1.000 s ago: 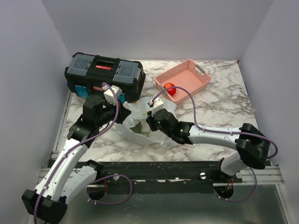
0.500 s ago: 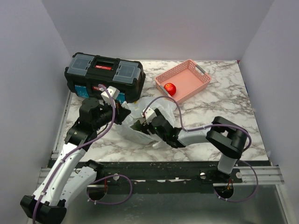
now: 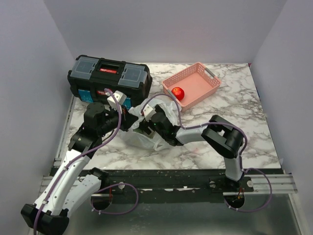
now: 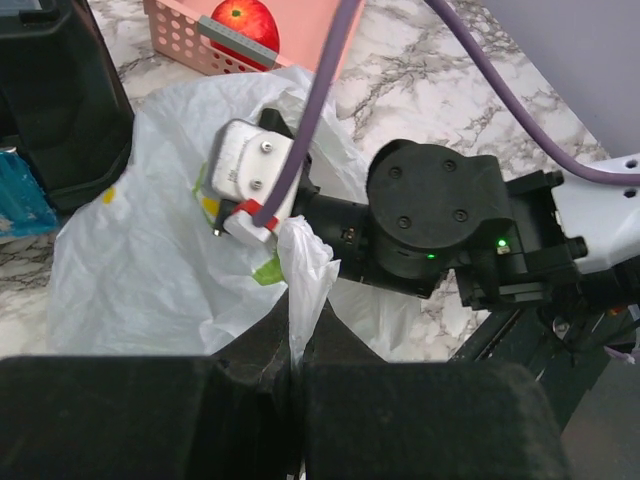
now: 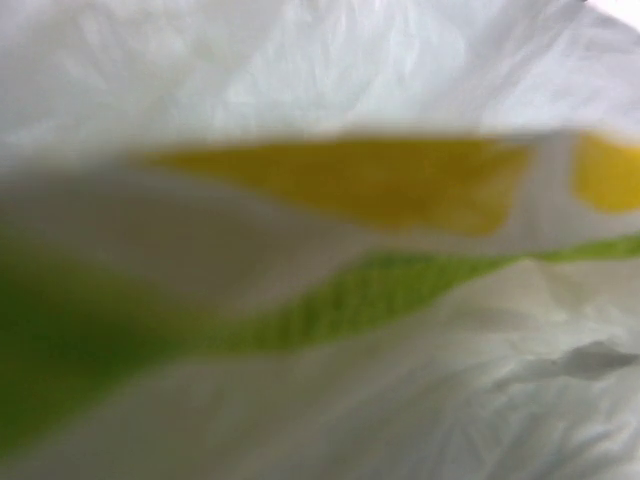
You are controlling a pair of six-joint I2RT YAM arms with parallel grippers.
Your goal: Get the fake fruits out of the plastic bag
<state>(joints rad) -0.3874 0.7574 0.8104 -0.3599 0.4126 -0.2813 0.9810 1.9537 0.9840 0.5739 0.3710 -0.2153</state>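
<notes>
The crinkly white plastic bag (image 3: 138, 142) lies on the marble table in front of the toolbox. My left gripper (image 4: 293, 345) is shut on a twisted edge of the bag (image 4: 140, 260) and holds it up. My right gripper (image 3: 146, 128) reaches into the bag's mouth from the right, and its fingers are open. The right wrist view is filled with blurred white film (image 5: 320, 90) with yellow and green marks. One fake fruit, a glossy red apple (image 3: 178, 92), lies in the pink basket (image 3: 208, 81); the left wrist view shows the apple (image 4: 240, 22) too.
A black toolbox (image 3: 108, 78) stands at the back left, just behind the bag. The pink basket sits at the back, right of centre. The right arm's elbow (image 3: 222, 139) is folded up over the marble to the right of the bag. Purple cables loop over both wrists.
The right arm has pushed leftward, deeper into the bag, with its elbow folding up and in. The left gripper has kept its hold on the bag's edge.
</notes>
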